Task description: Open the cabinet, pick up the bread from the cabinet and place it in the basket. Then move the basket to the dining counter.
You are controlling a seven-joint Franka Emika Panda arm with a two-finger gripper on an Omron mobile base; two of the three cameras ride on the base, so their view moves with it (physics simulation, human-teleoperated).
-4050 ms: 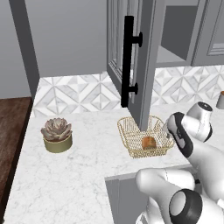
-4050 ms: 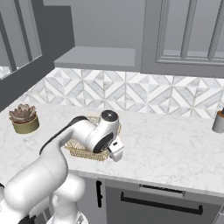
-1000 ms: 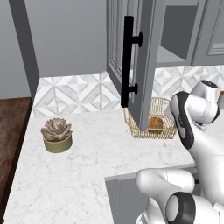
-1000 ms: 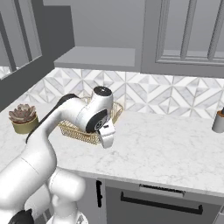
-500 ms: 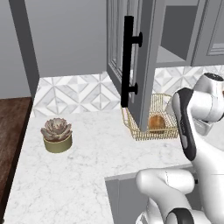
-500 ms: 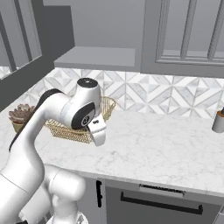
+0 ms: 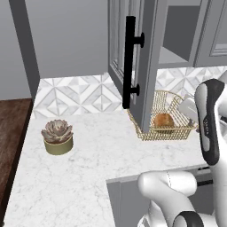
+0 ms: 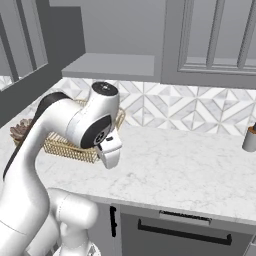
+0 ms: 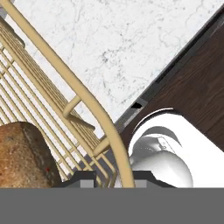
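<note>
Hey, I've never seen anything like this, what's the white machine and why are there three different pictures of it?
It is a white robot arm in a rendered kitchen. Two cameras sit behind it, left and right; the third rides on its hand. On the marble worktop stands a potted succulent beside an open grey cabinet. The arm's pincer is shut on the rim of a gold wire basket, which is tilted. A golden-brown bread bun lies in the basket.

Grey walls, patterned tile backsplash (image 7: 84,95), dark wood floor (image 7: 11,128).
</note>
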